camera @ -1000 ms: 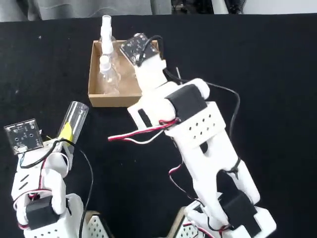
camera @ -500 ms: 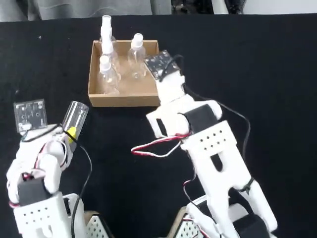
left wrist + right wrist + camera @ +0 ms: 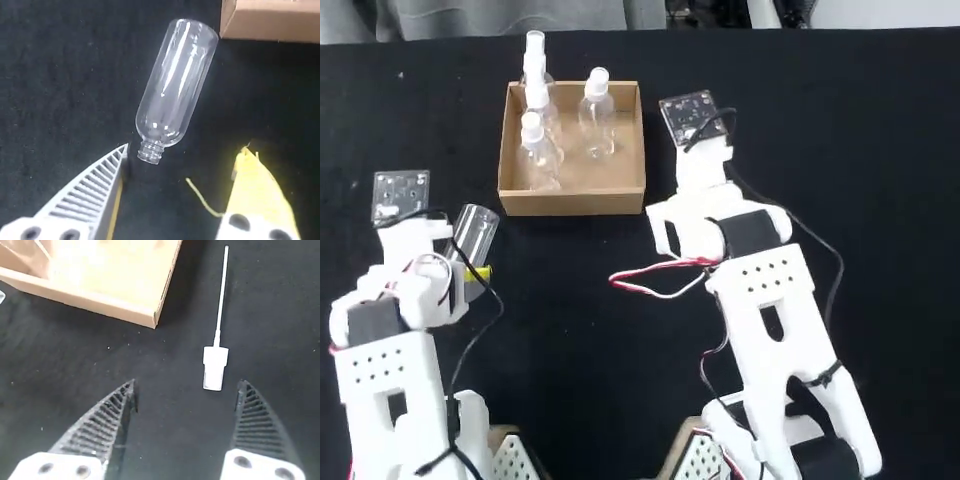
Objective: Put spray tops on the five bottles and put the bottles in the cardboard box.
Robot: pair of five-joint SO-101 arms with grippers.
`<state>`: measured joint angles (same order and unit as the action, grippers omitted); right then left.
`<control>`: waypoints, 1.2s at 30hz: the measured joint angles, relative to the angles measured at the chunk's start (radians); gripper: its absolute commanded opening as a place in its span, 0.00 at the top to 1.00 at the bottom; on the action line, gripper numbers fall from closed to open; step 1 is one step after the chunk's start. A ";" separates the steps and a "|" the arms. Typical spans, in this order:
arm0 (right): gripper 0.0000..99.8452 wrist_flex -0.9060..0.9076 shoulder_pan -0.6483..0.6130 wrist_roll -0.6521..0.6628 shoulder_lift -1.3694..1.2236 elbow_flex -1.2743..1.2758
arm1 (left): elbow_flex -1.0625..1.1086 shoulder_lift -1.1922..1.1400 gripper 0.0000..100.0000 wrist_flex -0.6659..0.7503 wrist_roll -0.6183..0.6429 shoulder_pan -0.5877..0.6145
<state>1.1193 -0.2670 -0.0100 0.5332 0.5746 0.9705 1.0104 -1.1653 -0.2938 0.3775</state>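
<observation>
Left gripper (image 3: pixel 185 149) gapes wide, an uncapped bottle (image 3: pixel 175 85) lying just ahead; in the high view, at left, the arm covers its neck. Right gripper (image 3: pixel 187 384) is spread wide, a spray top (image 3: pixel 216 367) lying just beyond its tips. The cardboard box (image 3: pixel 572 200), upper centre, holds capped bottles (image 3: pixel 595 105), clear and hard to count.

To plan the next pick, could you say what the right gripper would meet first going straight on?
Probably the spray top, lying ahead of the right gripper, between its open jaws; depth unclear.
</observation>
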 measured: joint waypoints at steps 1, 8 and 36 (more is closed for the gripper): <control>0.72 -0.009 0.002 0.000 0.000 0.008 | -0.011 -0.026 0.71 0.000 -0.011 0.000; 0.72 -0.040 0.005 0.000 0.000 0.021 | -0.120 -0.236 0.71 0.000 -0.032 0.000; 0.72 -0.040 0.005 0.000 0.000 0.023 | -0.580 -1.077 0.74 0.006 -0.032 -0.002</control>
<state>1.0794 -0.2624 -0.0100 0.5332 0.5976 0.3905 -0.0667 -1.1592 -0.3261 0.3759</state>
